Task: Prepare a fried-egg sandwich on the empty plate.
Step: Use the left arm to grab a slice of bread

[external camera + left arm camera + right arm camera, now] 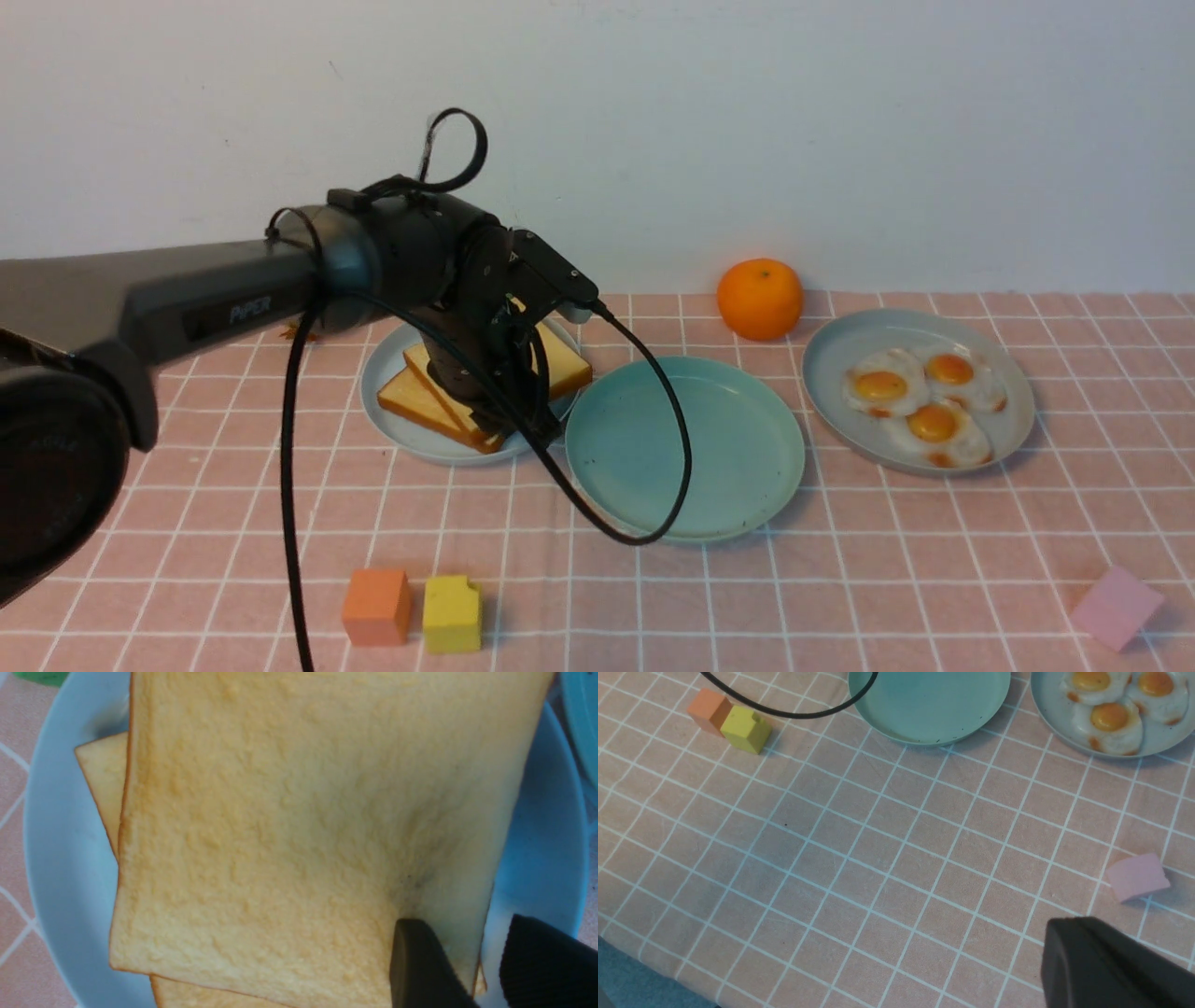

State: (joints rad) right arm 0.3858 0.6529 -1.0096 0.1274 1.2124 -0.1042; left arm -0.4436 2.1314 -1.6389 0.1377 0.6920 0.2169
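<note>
Nearest us, our right gripper (1069,952) hangs pressed together over the checked cloth (859,868), out of the way. Mid-table, the mint-green plate (747,439) sits empty, awaiting bread. Left of it, our left gripper (467,933) straddles the top toast slice (299,826) at its edge, jaws spread, seemingly ready to pinch.

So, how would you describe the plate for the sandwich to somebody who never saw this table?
On the pink checked tablecloth, three plates stand in a row before the white wall. Take the middle one, the mint-green plate, between the pale blue plate of toast slices and the grey-blue plate of fried eggs. It alone holds no food.
</note>
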